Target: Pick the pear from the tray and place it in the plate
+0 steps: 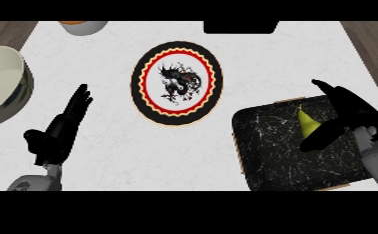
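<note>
Right hand (336,120) sits over the tray (280,143), fingers and thumb spread either side of the pear (307,123), not yet closed. Pear remains on tray. Plate (177,82) holds nothing. Left hand (63,125) rests open on worktop (111,168). Grasp, lift and placement outstanding.

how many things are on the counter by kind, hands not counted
Round plate with black rim and dragon design: 1
Black marbled square tray: 1
Yellow-green pear, on the tray: 1
Pale bowls cut off by the edges, one at left, one at top: 2
Dark object at top edge, kind unclear: 1
Total: 6
</note>
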Controlling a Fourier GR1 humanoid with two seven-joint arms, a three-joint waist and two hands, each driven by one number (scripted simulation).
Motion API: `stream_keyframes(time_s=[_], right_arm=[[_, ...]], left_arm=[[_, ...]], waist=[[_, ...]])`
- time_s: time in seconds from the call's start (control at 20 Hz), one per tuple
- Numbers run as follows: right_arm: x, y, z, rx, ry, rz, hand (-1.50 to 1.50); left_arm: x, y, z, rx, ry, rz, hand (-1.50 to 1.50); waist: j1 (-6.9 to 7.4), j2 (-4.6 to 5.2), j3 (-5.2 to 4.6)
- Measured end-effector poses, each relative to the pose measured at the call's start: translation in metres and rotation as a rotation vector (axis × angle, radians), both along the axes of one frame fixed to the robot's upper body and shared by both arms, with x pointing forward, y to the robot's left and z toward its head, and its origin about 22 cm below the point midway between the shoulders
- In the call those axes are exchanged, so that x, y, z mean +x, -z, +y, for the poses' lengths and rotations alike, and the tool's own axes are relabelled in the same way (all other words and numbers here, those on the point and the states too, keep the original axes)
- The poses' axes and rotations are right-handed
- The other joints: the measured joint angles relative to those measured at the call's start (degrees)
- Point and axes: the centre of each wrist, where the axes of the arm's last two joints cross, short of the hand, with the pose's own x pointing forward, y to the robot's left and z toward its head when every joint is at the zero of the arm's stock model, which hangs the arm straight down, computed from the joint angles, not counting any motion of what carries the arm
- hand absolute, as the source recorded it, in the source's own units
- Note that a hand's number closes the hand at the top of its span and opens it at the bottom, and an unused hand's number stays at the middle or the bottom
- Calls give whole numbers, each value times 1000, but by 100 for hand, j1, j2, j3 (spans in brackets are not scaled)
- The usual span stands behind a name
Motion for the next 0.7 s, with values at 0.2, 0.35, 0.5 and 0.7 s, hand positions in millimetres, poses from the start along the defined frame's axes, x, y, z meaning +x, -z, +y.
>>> stream_keyframes(time_s=[0.2, 0.35, 0.5, 0.7], right_arm=[[6, 4, -2, -42, 3, 57, -150], [13, 14, -4, -73, 3, 100, -150], [12, 22, -8, -72, -1, 134, -150], [13, 36, -10, -75, -2, 161, -150]], left_arm=[[5, 1, -2, 3, 0, 3, 0], [6, -2, -4, 1, 4, -1, 0], [0, 2, -4, 7, 0, -1, 0], [0, 1, 0, 6, -2, 2, 0]], waist=[[4, 4, 2], [20, 6, 2], [14, 3, 2], [5, 3, 3]])
